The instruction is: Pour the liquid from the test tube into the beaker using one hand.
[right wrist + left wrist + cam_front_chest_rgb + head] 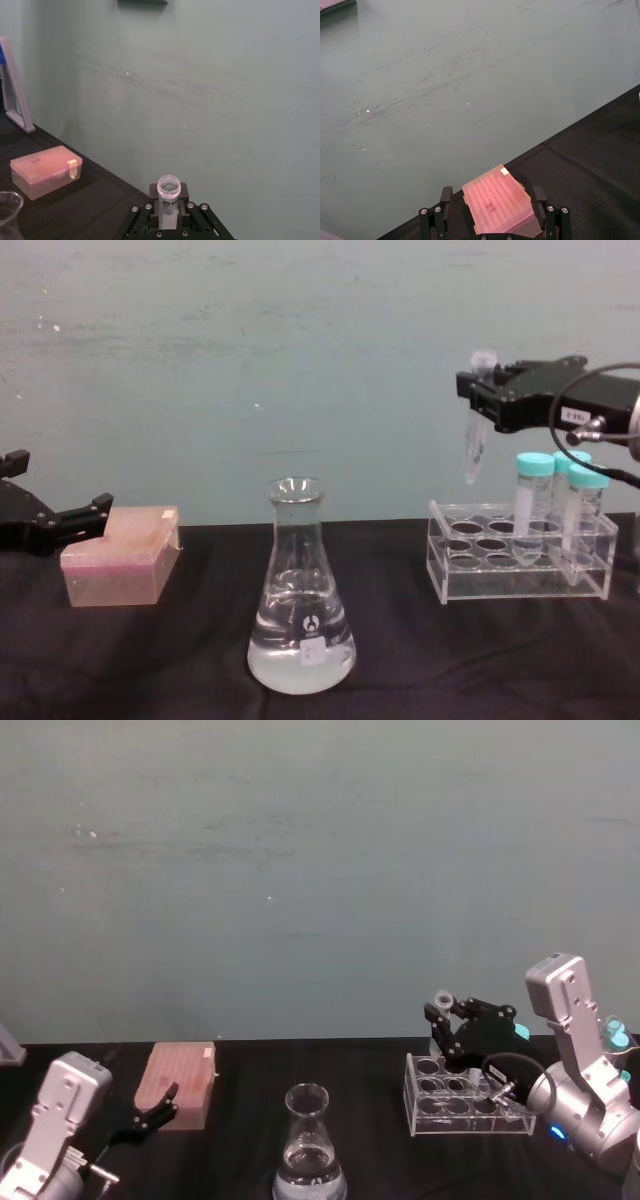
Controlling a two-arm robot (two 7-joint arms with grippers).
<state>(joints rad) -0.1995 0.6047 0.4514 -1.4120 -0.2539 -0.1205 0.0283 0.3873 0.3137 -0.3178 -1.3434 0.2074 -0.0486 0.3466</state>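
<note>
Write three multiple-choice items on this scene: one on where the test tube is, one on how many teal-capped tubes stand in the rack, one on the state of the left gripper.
1. Where is the test tube?
A. Lying on the table
B. Held above the rack by the right gripper
C. Standing inside the beaker

2. How many teal-capped tubes stand in the rack?
A. None
B. Three
C. Six

3. What is the left gripper doing?
A. Open, holding nothing, by the pink box
B. Shut on the test tube
C. Gripping the beaker's neck

Answers:
1. B: in the chest view the tube hangs in the jaws, its tip clear of the rack.
2. B: three teal caps show at the rack's right end.
3. A: the left wrist view shows its jaws spread with nothing between them.
</note>
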